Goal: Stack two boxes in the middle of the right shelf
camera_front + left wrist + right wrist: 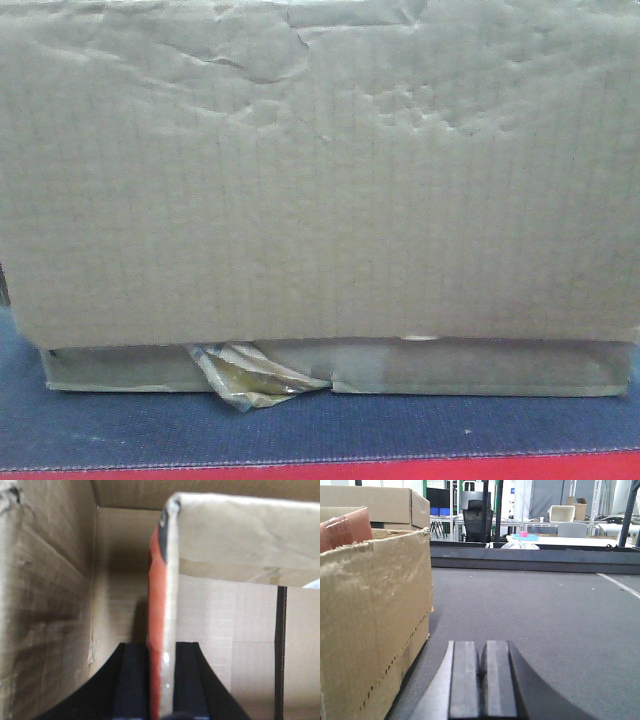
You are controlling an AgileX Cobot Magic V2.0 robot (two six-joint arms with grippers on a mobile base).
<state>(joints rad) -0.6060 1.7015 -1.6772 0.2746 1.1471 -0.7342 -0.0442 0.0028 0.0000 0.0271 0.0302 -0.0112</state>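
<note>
A creased brown cardboard box fills the front view, with a ragged scrap of yellowish tape hanging under its lower edge. In the left wrist view my left gripper is shut on an upright flap of a box, one side of it orange-red, and the box's inside walls lie around it. My right gripper is shut and empty, low over grey carpet, just right of a box. A second box stands behind that one. The shelf is out of view.
A blue mat with a red front edge lies under the box in the front view. Grey carpet stretches ahead of the right gripper to a dark low ledge. Tables and chairs stand far beyond it.
</note>
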